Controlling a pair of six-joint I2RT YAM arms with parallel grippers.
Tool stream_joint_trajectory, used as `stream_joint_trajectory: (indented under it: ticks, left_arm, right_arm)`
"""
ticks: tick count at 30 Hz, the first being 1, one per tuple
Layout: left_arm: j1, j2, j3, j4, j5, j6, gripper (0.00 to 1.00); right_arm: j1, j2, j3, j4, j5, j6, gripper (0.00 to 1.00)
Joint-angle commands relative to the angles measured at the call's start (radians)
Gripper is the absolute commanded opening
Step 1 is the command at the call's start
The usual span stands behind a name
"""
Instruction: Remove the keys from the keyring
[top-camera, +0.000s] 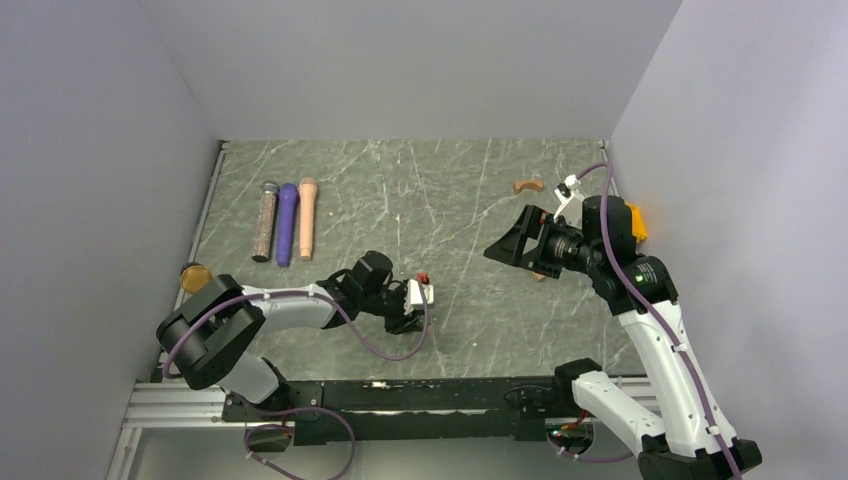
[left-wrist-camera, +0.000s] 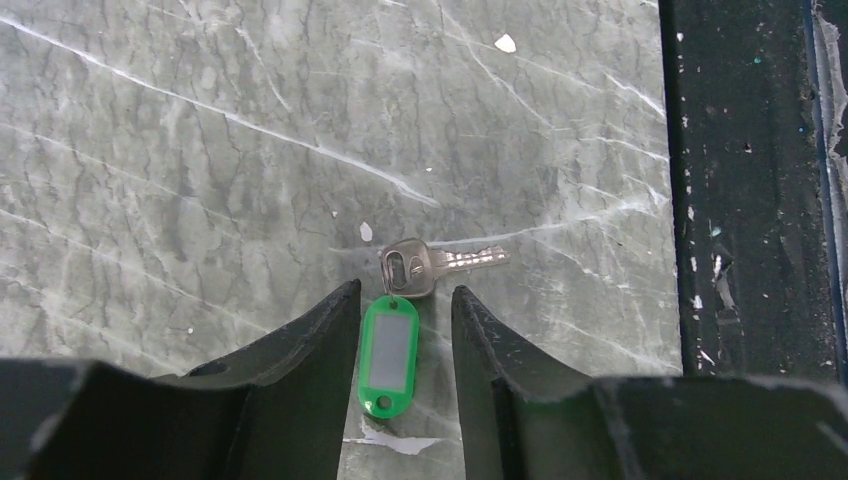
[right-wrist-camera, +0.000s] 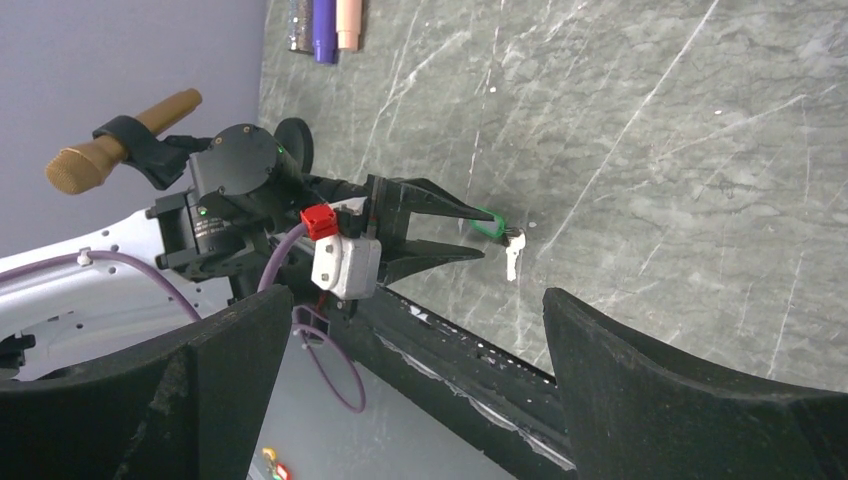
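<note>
A silver key lies flat on the grey marble table. A thin wire keyring joins it to a bright green plastic tag. My left gripper is open and low over the table. The tag lies between its two fingers, and the key lies just past the fingertips. The right wrist view shows the same left gripper, tag and key. My right gripper is open and empty, raised above the table's right side and pointing at the left gripper.
Three microphones lie side by side at the back left. A gold-headed microphone sits in a clip at the left edge. A brown curved piece lies at the back right. A black rail runs along the table's near edge.
</note>
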Motion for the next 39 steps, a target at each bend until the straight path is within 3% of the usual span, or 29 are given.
stream_joint_trajectory:
  ticks: [1,13,18,23,28,39]
  left_arm:
    - [-0.006,0.012,0.038,0.027,0.008,0.036,0.43]
    - [-0.004,0.098,0.098,-0.045,0.03,0.043,0.39]
    - [-0.005,0.131,0.123,-0.055,0.03,0.023,0.23]
    - [-0.005,0.152,0.144,-0.076,0.028,-0.003,0.19]
    - [-0.005,0.148,0.146,-0.087,0.031,-0.008,0.0]
    - [-0.006,0.016,0.149,-0.105,-0.012,-0.108,0.0]
  right_arm:
    - [0.004,-0.008,0.017,0.012,-0.015,-0.01,1.0]
    - [0.004,-0.017,0.034,-0.018,0.0,-0.02,1.0]
    - [0.004,-0.021,0.04,-0.029,0.007,-0.021,1.0]
    - [0.003,-0.017,0.053,-0.039,0.013,-0.03,1.0]
    - [0.003,-0.017,0.055,-0.041,0.012,-0.032,1.0]
    - [0.003,-0.026,0.056,-0.003,-0.012,0.007,1.0]
